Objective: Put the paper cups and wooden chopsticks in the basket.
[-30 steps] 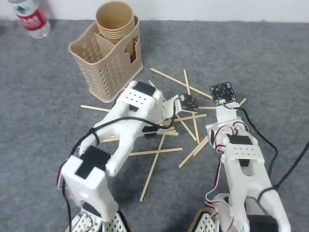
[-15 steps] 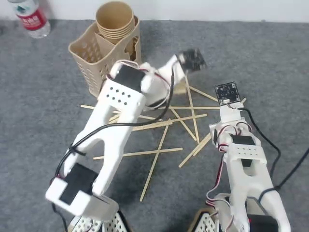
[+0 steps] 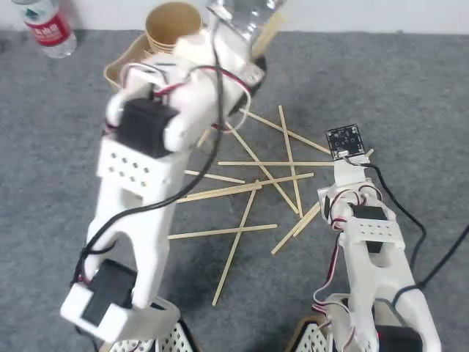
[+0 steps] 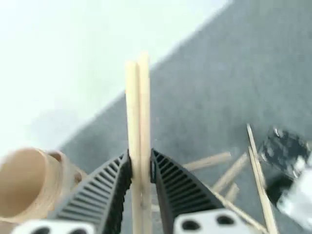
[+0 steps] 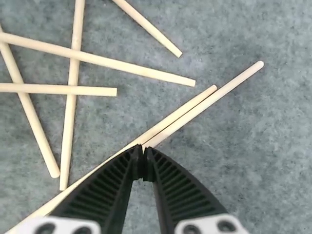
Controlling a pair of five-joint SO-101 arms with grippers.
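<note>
We've got the left arm (image 3: 139,169) covering most of the basket (image 3: 111,72), the left gripper (image 3: 246,45) and its chopsticks (image 3: 270,33) blurred at the top, the bottle (image 3: 45,26) clipped by the edge.

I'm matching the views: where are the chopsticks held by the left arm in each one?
High view: chopsticks at the top edge, right of the cups.
Left wrist view: mid-picture, clamped between the jaws.
Right wrist view: not in it.
Landmark: the cups, in the first two.

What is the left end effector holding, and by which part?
Two wooden chopsticks, side by side, pinched partway along their shafts by the left end effector; their ends project past it.
</note>
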